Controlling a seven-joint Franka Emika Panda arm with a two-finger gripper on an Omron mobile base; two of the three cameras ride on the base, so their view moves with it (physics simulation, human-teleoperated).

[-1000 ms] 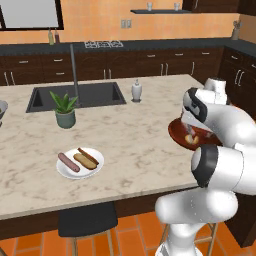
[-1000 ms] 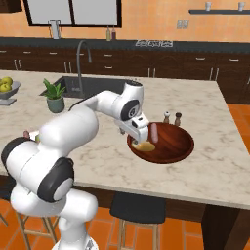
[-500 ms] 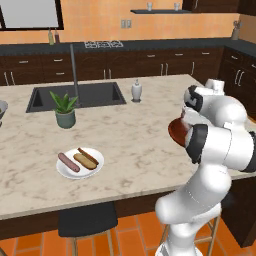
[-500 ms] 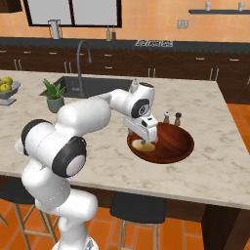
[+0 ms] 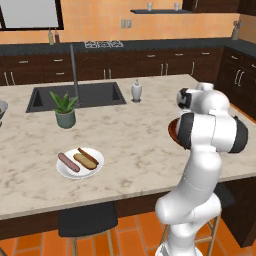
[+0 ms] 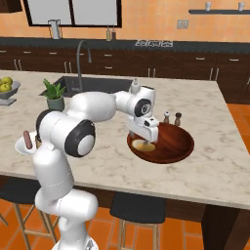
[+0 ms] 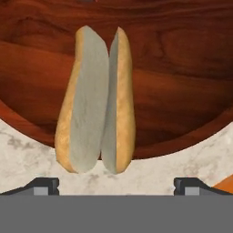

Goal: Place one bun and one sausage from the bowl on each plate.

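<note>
At the far left of the marble worktop [image 6: 210, 161], in the right base view, a grey footed bowl of yellow fruit [image 6: 7, 88] stands at the edge of the frame. Next comes a small potted plant [image 5: 65, 107] in a grey-green pot, just in front of the dark sink [image 5: 80, 96] with its tall faucet [image 5: 74, 65]. Nearer the front edge lies the white plate [image 5: 80, 163], which carries a sausage [image 5: 68, 162] on its left side and a bun [image 5: 86, 160] beside it, touching or nearly so. A white soap dispenser [image 5: 136, 90] stands to the right of the sink.

Further right, the arm reaches over the worktop, and its hand [image 6: 144, 133] hangs over the left part of the reddish-brown bowl [image 6: 171, 146]. In the hand view the two dark fingertips [image 7: 44, 185] stand wide apart at the bottom edge with nothing between them, so the hand is released and grasps nothing. A split bun [image 7: 96, 102] lies in the bowl straight ahead of the hand, its pale cut faces turned up, one end resting near the bowl's rim where the wood meets the marble. In the right base view the same bun shows as a pale patch at the bowl's left side, under the hand. Two small shakers [image 6: 172, 117], one light and one dark, stand just behind the bowl. An orange corner at the lower right of the hand view is too small to identify.
</note>
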